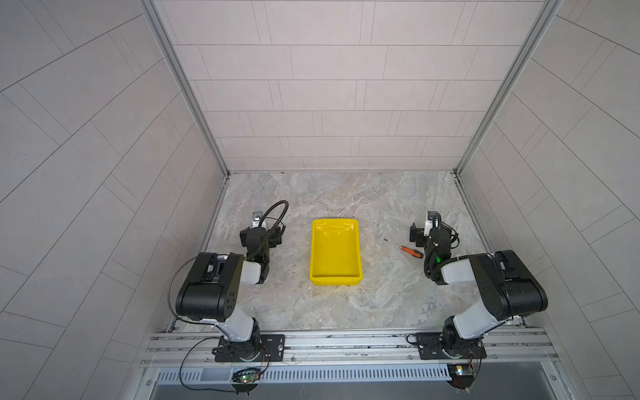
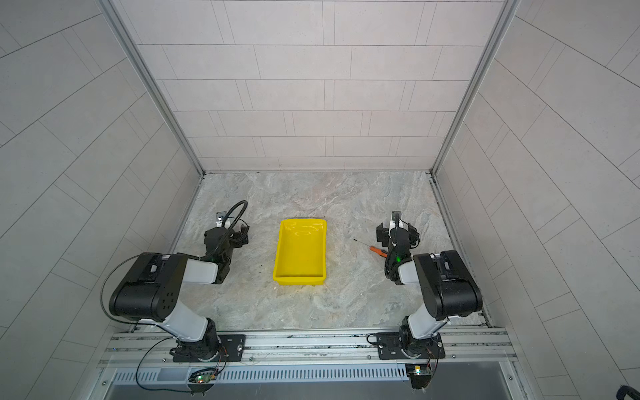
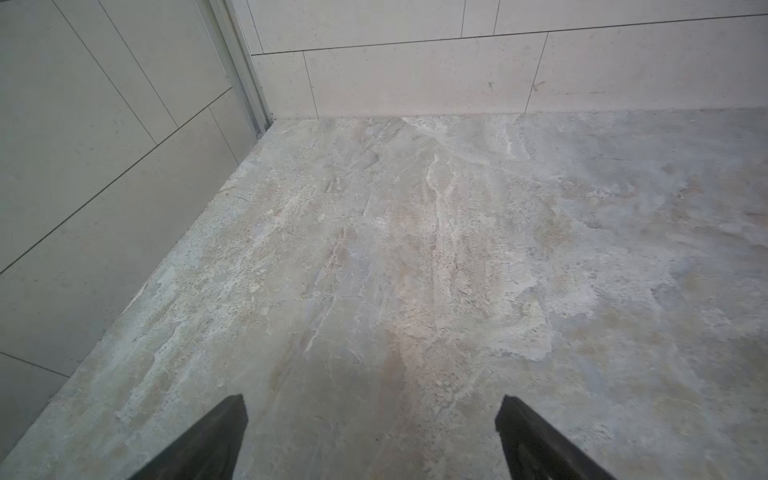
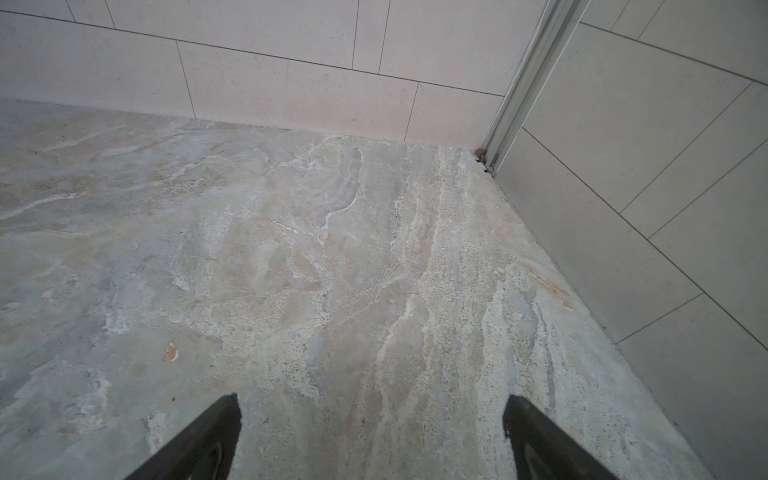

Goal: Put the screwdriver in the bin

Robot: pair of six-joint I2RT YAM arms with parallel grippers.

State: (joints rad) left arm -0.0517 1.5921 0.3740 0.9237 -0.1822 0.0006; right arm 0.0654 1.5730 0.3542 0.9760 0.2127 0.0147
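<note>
Two grippers stand with jaws spread and nothing between them while the screwdriver (image 1: 405, 248) lies flat on the marbled table (image 1: 346, 304), outside the yellow bin (image 1: 336, 277). In both top views the tool rests between the bin and the right gripper (image 4: 371, 401) — just beside that gripper, on its bin-ward side, yet absent from the right wrist view. Its long axis runs on a slant: thin shaft pointing away and toward the bin, orange handle back toward the right arm. The left gripper (image 3: 372, 400) sits well apart, across the bin — so the pick likely falls to the right arm, which would have to shift sideways and set its jaws across the handle
</note>
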